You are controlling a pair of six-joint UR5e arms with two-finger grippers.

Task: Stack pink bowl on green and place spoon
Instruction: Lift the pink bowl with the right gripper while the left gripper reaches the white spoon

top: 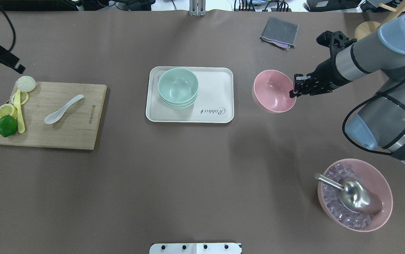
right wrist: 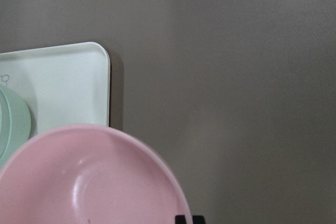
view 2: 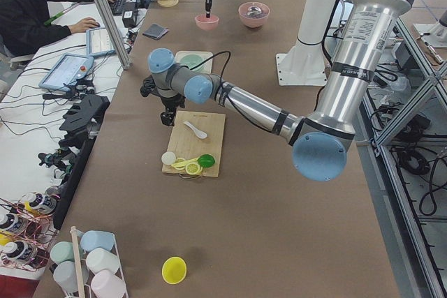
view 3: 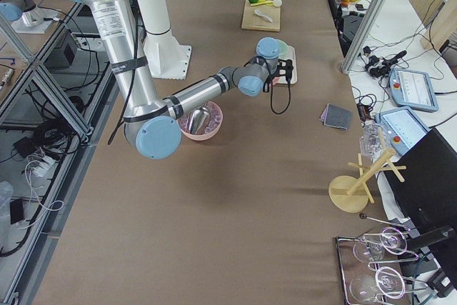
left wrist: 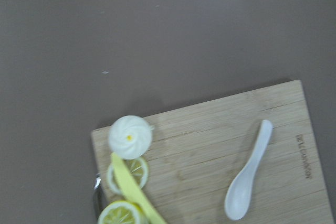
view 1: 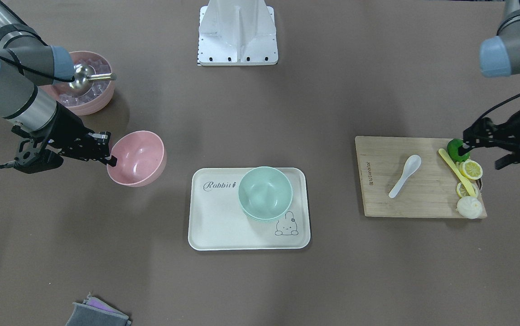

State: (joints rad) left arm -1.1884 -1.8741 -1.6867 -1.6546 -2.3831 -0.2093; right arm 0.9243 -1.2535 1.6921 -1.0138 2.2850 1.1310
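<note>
Visibly tilted, the glossy, empty pink bowl point(view 1: 137, 156) has its rim pinched by the right hand point(view 1: 110, 160).

Soft even light, faint shadows

Pastel dishes on a brown table point(view 1: 377, 271).
Pink bowl point(view 1: 137, 157); mint green bowls point(view 1: 265, 192) on white tray point(view 1: 214, 226) with grey rabbit drawing and script; white spoon point(view 1: 405, 175) on pale wood-grain board point(view 1: 400, 203); green lime point(top: 7, 126), yellow lemon slices point(top: 5, 110), white bun point(top: 25, 83); grey cloth point(top: 279, 31); silver scoop point(top: 356, 197) in pink ice bowl point(top: 387, 203).
</note>
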